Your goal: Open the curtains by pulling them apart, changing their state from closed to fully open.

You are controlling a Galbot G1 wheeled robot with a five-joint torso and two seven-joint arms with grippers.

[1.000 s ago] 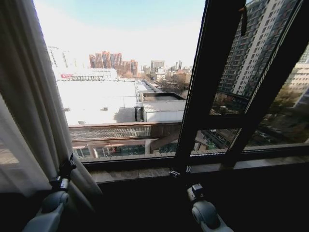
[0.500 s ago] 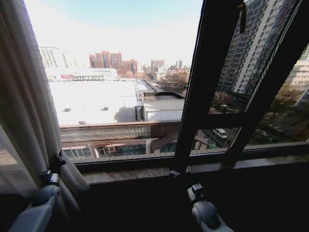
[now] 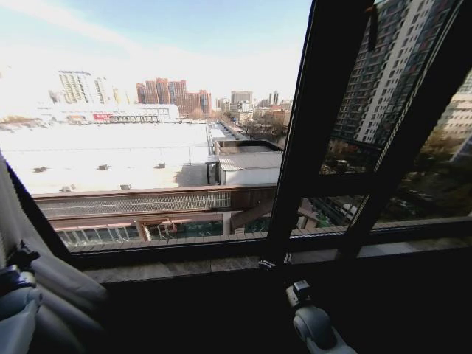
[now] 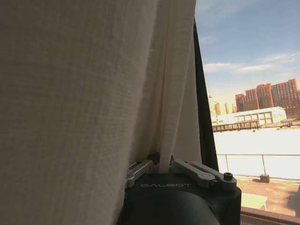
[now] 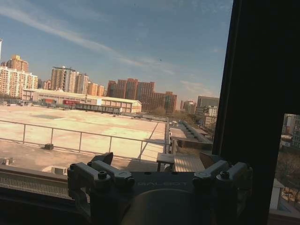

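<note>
Nearest to us, at the far left edge of the head view, our left gripper (image 3: 16,267) sits low against the gathered curtains (image 3: 51,295), which are bunched into a grey fold at the lower left corner of the window. In the left wrist view the curtains (image 4: 84,93) hang as a broad pleated white sheet right over the left gripper (image 4: 161,168), and a narrow pleat of the fabric drops straight down between its two fingers (image 4: 140,168), which are drawn in tight on that pleat. The fabric covers the near and left side of that view, with its free edge coming down at the claw.

Our right gripper (image 3: 298,289) waits low at centre right, below the window sill (image 3: 184,264), well apart from the curtains. In the right wrist view the right gripper (image 5: 159,176) has its fingers spread wide with nothing between them.

Farther off stand the dark window frame (image 3: 310,147) and, beyond the glass, a wide flat rooftop (image 3: 110,151).
</note>
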